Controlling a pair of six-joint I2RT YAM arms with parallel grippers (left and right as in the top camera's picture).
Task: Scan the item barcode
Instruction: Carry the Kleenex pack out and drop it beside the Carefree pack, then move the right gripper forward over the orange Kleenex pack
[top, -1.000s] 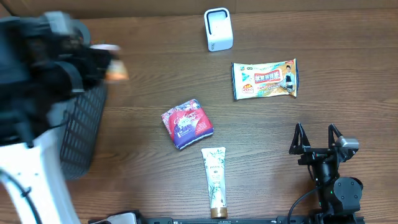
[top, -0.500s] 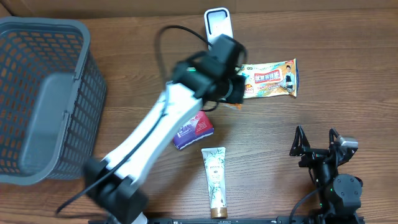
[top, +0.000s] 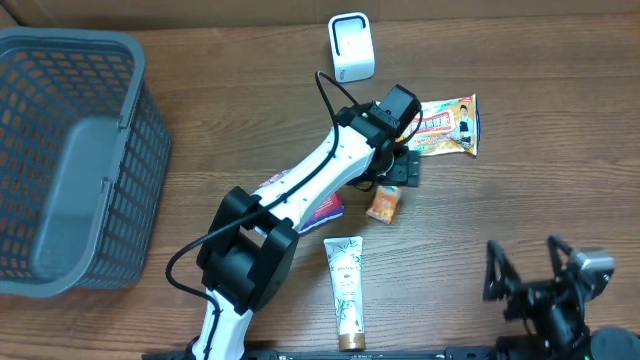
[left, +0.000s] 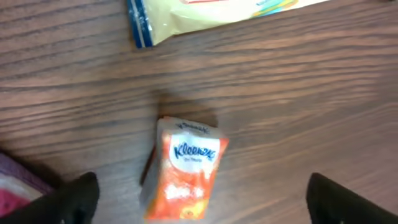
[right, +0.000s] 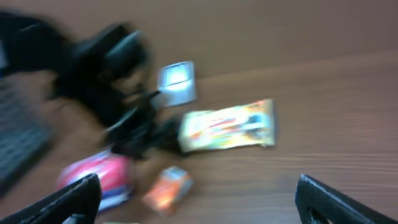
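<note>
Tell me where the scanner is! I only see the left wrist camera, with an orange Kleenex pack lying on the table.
Observer: The white scanner stands at the table's far edge, beyond the Kleenex pack.
Operator: Is anything else near the pack?
Observer: A cream tube lies closer to the robot's base than the pack.
Operator: What about the other arm?
Observer: The right gripper sits open at the near right, holding nothing.

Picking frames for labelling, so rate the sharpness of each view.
Overhead: sharp and evenly lit, the tissue pack and wipes packet crisp. Left wrist: mildly soft, yet the brand on the tissue pack reads. Right wrist: heavy motion smear; the scanner and everything else are streaked, no print legible.
</note>
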